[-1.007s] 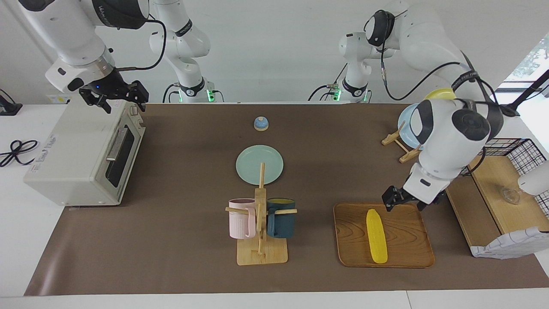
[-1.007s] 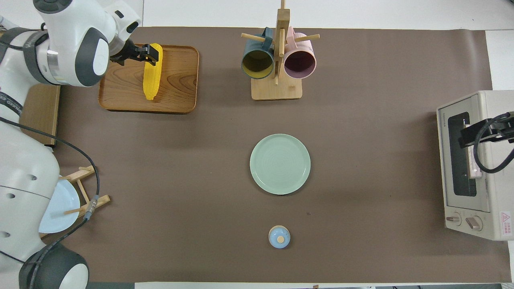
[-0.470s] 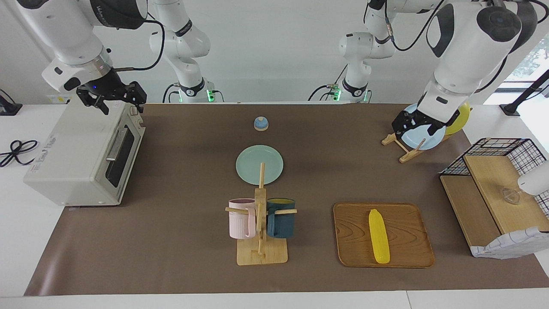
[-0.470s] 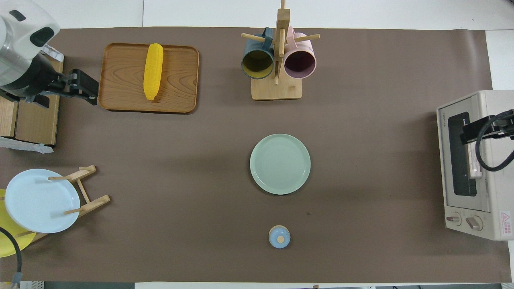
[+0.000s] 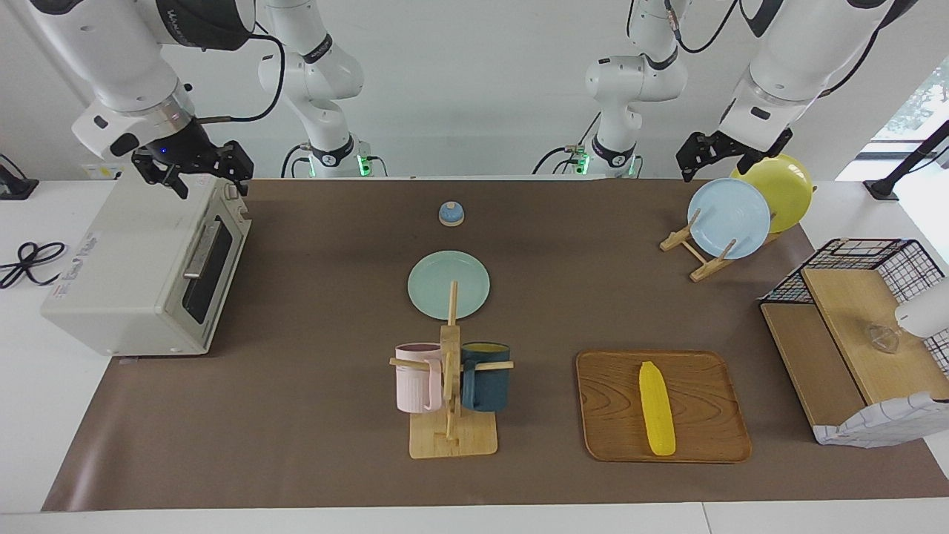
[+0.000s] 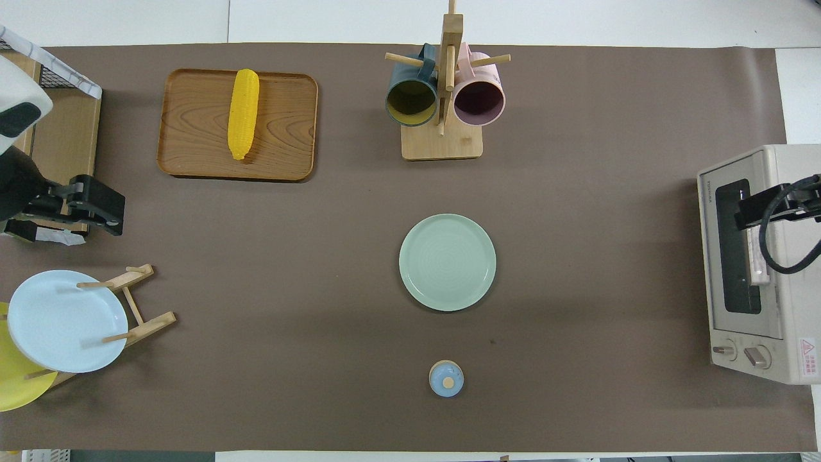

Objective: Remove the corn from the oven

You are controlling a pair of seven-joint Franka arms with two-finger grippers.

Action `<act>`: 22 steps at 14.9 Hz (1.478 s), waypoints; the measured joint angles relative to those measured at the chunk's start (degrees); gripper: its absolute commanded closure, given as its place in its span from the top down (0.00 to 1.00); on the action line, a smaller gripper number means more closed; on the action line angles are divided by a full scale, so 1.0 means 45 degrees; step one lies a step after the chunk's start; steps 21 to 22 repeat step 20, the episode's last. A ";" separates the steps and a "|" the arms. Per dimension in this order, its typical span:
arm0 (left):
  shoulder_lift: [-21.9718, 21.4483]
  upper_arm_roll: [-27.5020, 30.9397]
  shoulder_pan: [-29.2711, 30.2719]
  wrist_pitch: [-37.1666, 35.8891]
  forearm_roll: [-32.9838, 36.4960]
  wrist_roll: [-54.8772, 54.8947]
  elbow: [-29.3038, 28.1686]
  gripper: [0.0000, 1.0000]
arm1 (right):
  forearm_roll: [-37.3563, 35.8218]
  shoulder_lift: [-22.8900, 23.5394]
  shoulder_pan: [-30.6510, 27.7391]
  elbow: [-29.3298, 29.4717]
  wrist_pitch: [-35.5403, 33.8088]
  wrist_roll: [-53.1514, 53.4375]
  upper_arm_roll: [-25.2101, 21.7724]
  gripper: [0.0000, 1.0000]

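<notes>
The slim bright yellow corn cob point(image 5: 657, 408) lies flat on the rectangular brown wooden tray point(image 5: 608, 415), on the tabletop point(image 5: 311, 415) toward the left arm's end and farther from the robots than the wooden rack point(image 5: 693, 252) holding a pale blue plate point(image 5: 728, 218) and a round yellow plate point(image 5: 782, 185). The boxy off-white toaster oven point(image 5: 126, 282) stands at the right arm's end, its dark glass door point(image 5: 210, 268) closed. Judging from this, the task looks essentially done: the corn is out of the oven and resting on the tray, the door is shut, and nothing appears left except for the arms to settle.

The left pincer point(image 5: 715, 150) hangs released and empty, up in the air beside the plate rack, on its side away from the robots, well apart from the corn, which lies on the tray much farther from the robots. The right pincer point(image 5: 194, 167) hovers over the top of the oven near the middle of its door side, also released and holding nothing; the corn is well apart from it, toward the left arm's end of the tabletop.

Between the two lie a round pale green plate point(image 5: 448, 284), a small blue bell-shaped knob point(image 5: 451, 213) nearer to the robots, and a wooden mug stand point(image 5: 451, 400) carrying a pink mug point(image 5: 417, 377) and a dark teal mug point(image 5: 485, 377).
</notes>
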 measured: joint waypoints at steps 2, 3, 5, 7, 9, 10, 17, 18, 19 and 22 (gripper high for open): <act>-0.0603 -0.0003 0.0019 0.0402 -0.0450 -0.0285 -0.1003 1.00 | 0.0000 0.0000 -0.0002 0.0001 0.0000 0.0000 0.0001 1.00; -0.0839 -0.0003 0.0030 0.1007 -0.0660 -0.0500 -0.1453 1.00 | 0.0000 0.0000 -0.0003 0.0001 0.0000 0.0000 0.0001 1.00; -0.1138 -0.0005 0.0059 0.2540 -0.0792 -0.0604 -0.2231 1.00 | 0.0000 0.0000 0.0000 0.0001 0.0001 0.0000 0.0001 1.00; -0.1148 0.0006 0.0158 0.3556 -0.0809 -0.0603 -0.2476 1.00 | 0.0000 0.0000 0.0014 0.0001 0.0001 0.0000 0.0005 1.00; -0.1141 -0.0011 0.0293 0.3493 -0.0786 -0.0579 -0.2390 1.00 | 0.0000 0.0000 0.0032 0.0001 0.0001 0.0000 0.0008 1.00; -0.1125 -0.0055 0.0398 0.3376 -0.0773 -0.0537 -0.2323 1.00 | 0.0000 0.0000 0.0043 0.0001 0.0001 0.0000 0.0013 1.00; -0.1082 -0.0448 0.0768 0.3103 -0.0773 -0.0470 -0.2164 1.00 | 0.0000 0.0000 0.0057 0.0001 0.0001 0.0000 0.0030 1.00; -0.1081 -0.0452 0.0768 0.3092 -0.0773 -0.0469 -0.2161 1.00 | 0.0000 0.0000 0.0057 0.0001 0.0001 0.0000 0.0030 1.00; -0.1081 -0.0452 0.0768 0.3084 -0.0773 -0.0468 -0.2159 1.00 | 0.0000 0.0000 0.0057 0.0001 0.0001 0.0000 0.0030 1.00; -0.1081 -0.0453 0.0768 0.3076 -0.0773 -0.0467 -0.2158 1.00 | 0.0001 0.0000 0.0057 0.0001 0.0001 0.0000 0.0030 1.00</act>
